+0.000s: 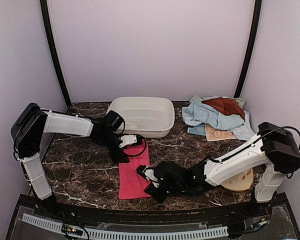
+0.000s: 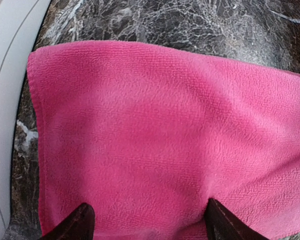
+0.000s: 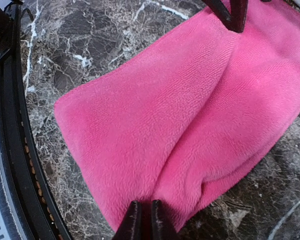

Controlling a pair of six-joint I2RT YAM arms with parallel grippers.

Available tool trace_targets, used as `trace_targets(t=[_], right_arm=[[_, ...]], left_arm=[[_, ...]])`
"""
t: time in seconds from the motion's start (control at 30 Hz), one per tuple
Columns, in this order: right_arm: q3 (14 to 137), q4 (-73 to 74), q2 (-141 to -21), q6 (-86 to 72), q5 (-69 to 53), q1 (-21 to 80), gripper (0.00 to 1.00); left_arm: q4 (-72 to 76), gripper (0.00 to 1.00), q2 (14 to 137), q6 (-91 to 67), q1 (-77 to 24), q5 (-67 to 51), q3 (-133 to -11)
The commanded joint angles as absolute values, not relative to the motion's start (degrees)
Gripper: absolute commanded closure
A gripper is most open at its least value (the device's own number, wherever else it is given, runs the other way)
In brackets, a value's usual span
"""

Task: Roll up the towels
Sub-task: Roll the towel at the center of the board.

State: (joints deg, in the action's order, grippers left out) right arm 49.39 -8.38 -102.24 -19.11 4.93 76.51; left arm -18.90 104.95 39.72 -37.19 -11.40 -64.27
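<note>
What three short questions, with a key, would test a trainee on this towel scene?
1. True or false: the right gripper is shut on the pink towel.
2. Which colour of towel lies on top of the pile at the far right? A) light blue B) rust-brown C) pink
3. Fill in: the left gripper is ___ over the pink towel.
Key: 1 true; 2 B, the rust-brown towel; 3 open.
</note>
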Motion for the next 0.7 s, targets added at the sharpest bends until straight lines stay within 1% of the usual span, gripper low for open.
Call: trace_targets(t=[0.0, 0.03, 0.07, 0.1, 0.13, 0.17, 0.2, 0.27, 0.3, 0.33, 0.37, 0.47, 0.53, 0.67], right_arm=[[46.98, -10.97, -92.81, -16.37, 9.61, 77.64, 0.87], [46.61, -11.28, -90.65, -16.37, 9.61, 77.83, 0.87], [46.14, -12.07, -88.08, -10.19, 21.89, 77.91, 0.36], [45.61, -13.23, -86.15, -8.04, 28.13, 77.88, 0.06], [45.11, -14.65, -84.59, -7.42, 32.6, 77.87, 0.01], [44.5, -16.09, -82.76, -6.63, 36.44, 77.79, 0.0], [43.31, -17.82, -81.46, -5.81, 38.69, 77.59, 0.0], [40.61, -22.27, -80.18, -4.23, 40.26, 75.94, 0.0], [40.6, -22.33, -80.46, -1.84, 37.67, 74.8, 0.01], [41.33, -19.93, -81.28, 2.08, 34.07, 74.61, 0.06], [41.99, -18.37, -82.3, 6.15, 34.11, 75.65, 0.08], [40.59, -17.29, -84.2, 17.49, 33.78, 80.09, 0.08], [40.25, -14.37, -84.75, 20.0, 30.56, 82.22, 0.1], [40.86, -11.38, -85.75, 22.32, 20.74, 85.25, 0.19]], left_arm=[[-21.56, 0.2, 98.93, 42.12, -33.7, -10.45, -65.92], [-21.6, 0.18, 97.36, 42.01, -33.14, -10.86, -65.95], [-21.45, 0.18, 95.83, 41.52, -32.64, -11.19, -66.0], [-21.23, 0.17, 94.11, 40.54, -32.08, -11.26, -66.01], [-20.58, 0.11, 92.48, 38.7, -31.44, -11.04, -65.87], [-19.58, 0.03, 90.93, 36.87, -30.86, -10.36, -65.36], [-19.41, 0.01, 89.37, 36.0, -29.98, -11.17, -64.94], [-20.57, 0.01, 86.88, 35.34, -28.27, -14.08, -64.27], [-21.6, 0.01, 86.12, 35.34, -27.79, -14.93, -63.99], [-22.84, 0.01, 85.76, 36.07, -27.58, -15.3, -63.69], [-24.53, 0.01, 85.7, 36.95, -27.47, -15.68, -63.38], [-27.57, 0.01, 85.66, 37.77, -26.59, -16.13, -61.65], [-26.31, 0.01, 83.68, 36.81, -25.27, -17.31, -59.14], [-20.29, 0.01, 79.05, 33.68, -23.38, -17.47, -53.24]])
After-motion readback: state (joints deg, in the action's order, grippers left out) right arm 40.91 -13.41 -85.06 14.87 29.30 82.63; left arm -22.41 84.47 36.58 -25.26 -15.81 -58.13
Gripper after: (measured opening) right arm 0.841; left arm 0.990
